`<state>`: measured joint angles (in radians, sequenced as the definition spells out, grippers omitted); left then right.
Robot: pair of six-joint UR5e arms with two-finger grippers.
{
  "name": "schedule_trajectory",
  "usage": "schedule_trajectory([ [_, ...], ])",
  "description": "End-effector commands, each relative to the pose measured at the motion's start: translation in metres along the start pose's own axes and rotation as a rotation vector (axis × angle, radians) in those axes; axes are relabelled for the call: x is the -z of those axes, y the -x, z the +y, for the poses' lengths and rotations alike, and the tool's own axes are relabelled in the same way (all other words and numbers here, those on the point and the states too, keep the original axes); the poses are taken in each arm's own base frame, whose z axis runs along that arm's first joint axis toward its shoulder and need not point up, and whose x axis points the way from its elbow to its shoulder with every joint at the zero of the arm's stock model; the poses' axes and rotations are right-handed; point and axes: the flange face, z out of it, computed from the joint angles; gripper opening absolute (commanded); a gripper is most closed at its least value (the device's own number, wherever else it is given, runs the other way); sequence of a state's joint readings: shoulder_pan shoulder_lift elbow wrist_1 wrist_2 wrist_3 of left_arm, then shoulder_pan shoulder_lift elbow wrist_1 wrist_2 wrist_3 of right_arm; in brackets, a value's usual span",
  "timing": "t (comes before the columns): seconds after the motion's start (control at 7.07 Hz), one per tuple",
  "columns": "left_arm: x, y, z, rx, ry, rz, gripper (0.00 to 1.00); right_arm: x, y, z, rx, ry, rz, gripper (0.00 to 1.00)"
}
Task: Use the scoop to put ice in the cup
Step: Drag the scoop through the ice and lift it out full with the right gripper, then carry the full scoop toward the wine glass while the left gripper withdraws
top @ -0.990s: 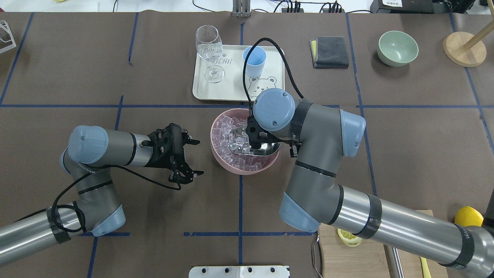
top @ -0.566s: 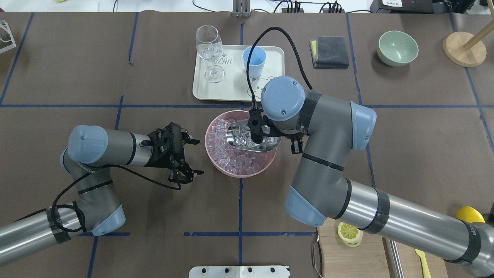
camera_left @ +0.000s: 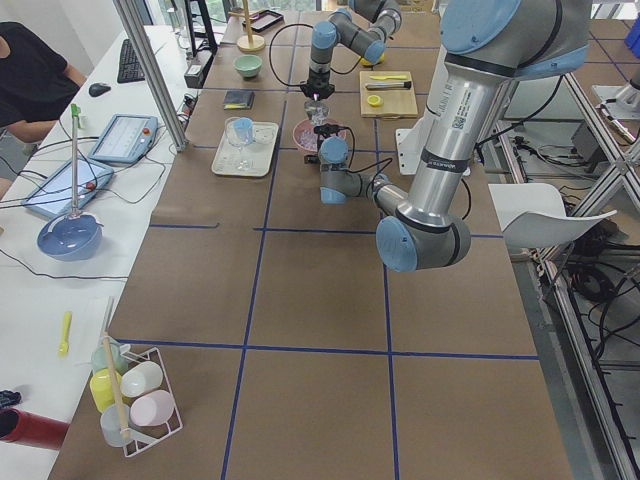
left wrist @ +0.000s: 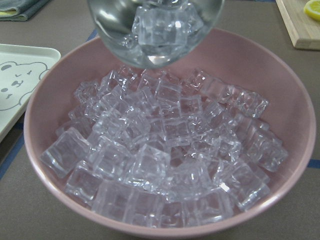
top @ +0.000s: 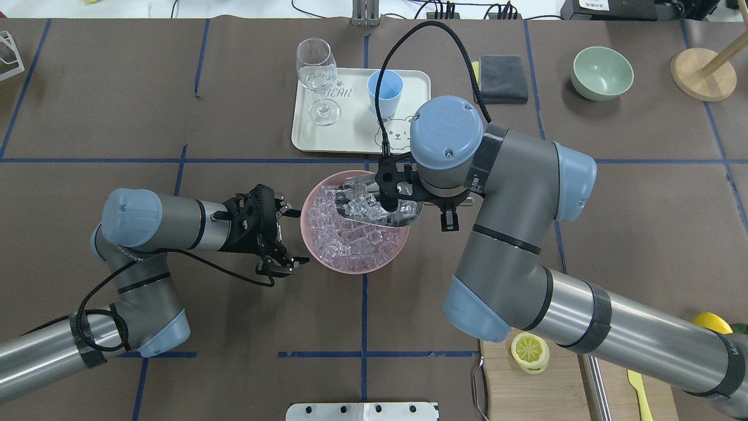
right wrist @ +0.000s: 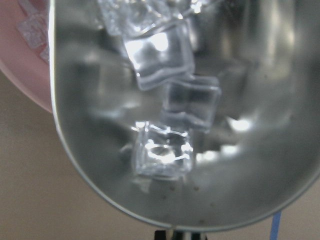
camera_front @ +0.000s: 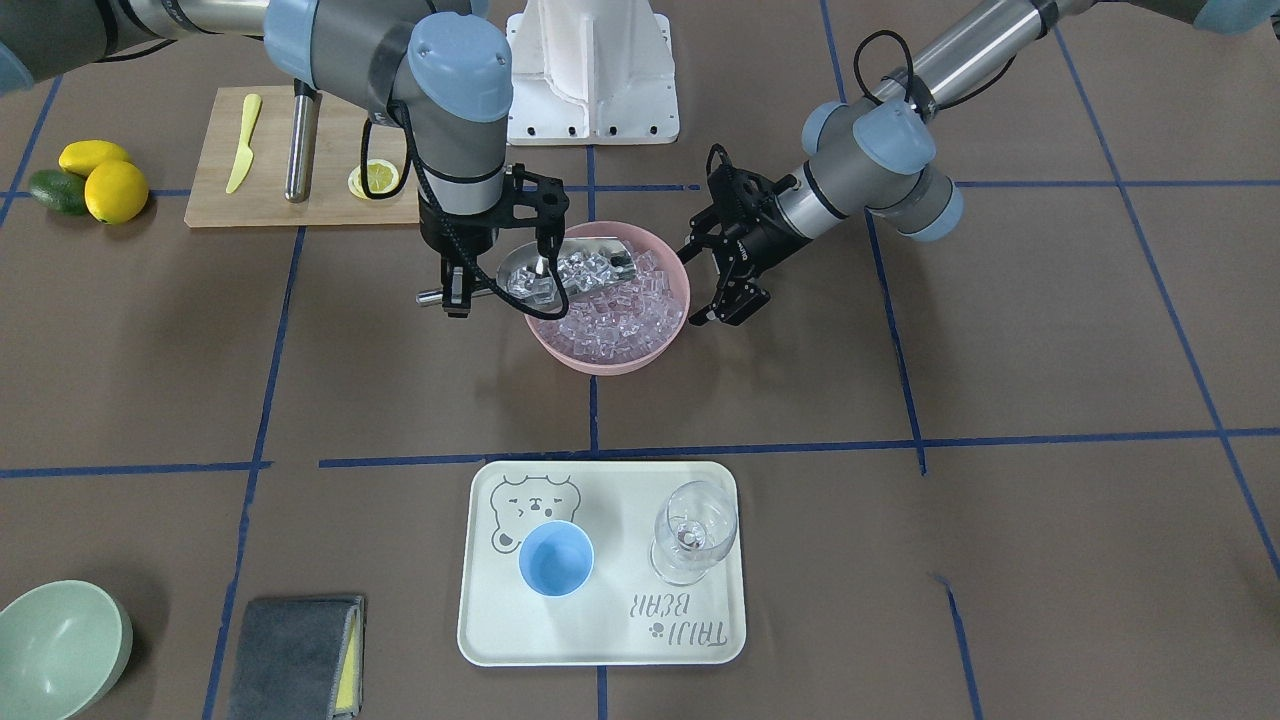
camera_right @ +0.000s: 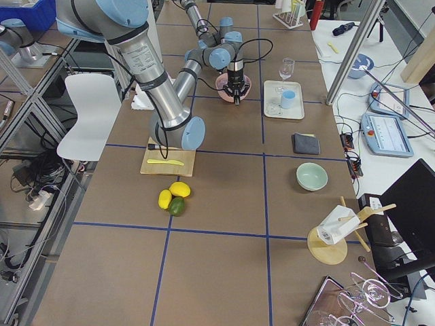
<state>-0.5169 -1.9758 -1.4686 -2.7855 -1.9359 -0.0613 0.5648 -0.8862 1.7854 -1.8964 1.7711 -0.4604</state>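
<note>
My right gripper [top: 392, 196] is shut on the steel scoop [top: 374, 204], which it holds level just above the pink bowl [top: 327, 264]. The scoop [camera_front: 560, 270] carries several ice cubes [right wrist: 162, 150]. More ice [top: 350, 240] fills the bowl. My left gripper [top: 295, 237] is open at the bowl's left rim with nothing between its fingers. The left wrist view shows the scoop [left wrist: 155, 30] over the ice [left wrist: 165, 165]. The light-blue cup [top: 384, 92] stands upright on the tray behind the bowl, and looks empty in the front view [camera_front: 556, 558].
The cream tray [top: 350, 137] also holds a wine glass [top: 317, 70]. A grey cloth [top: 502, 79], a green bowl [top: 602, 73] and a wooden stand [top: 701, 73] lie at the far right. A cutting board with a lemon half [top: 529, 351] is near my right arm.
My right gripper has lifted the scoop, loaded with ice, out of the bowl and moved it a little toward the tray. The pink bowl has slid left, up to my left gripper.
</note>
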Motion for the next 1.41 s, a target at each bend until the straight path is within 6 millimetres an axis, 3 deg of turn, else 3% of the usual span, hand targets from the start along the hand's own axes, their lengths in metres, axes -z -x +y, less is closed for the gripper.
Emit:
schedule_trajectory([
  [0.0, 0.001, -0.001, -0.001, -0.002, -0.005, 0.002, 1.0, 0.015, -0.022, 0.021, -0.046, -0.025, -0.016, 0.0],
  [0.28, 0.002, 0.0, -0.002, -0.004, -0.007, -0.001, 1.0, 0.031, -0.055, 0.052, -0.119, -0.015, 0.015, 0.0],
  [0.57, 0.012, 0.012, -0.002, -0.001, -0.012, -0.024, 1.0, 0.041, -0.067, 0.083, -0.185, 0.063, -0.017, 0.0],
  [0.85, 0.062, 0.04, 0.032, 0.024, 0.022, -0.098, 1.0, 0.045, -0.081, 0.104, -0.24, 0.118, -0.027, 0.0],
  [0.99, 0.099, 0.062, 0.042, 0.035, 0.024, -0.157, 1.0, 0.05, -0.089, 0.113, -0.258, 0.118, -0.019, 0.0],
  [1.27, 0.161, 0.11, 0.055, 0.154, 0.023, -0.287, 1.0, 0.044, -0.086, 0.112, -0.416, 0.168, -0.037, 0.0],
])
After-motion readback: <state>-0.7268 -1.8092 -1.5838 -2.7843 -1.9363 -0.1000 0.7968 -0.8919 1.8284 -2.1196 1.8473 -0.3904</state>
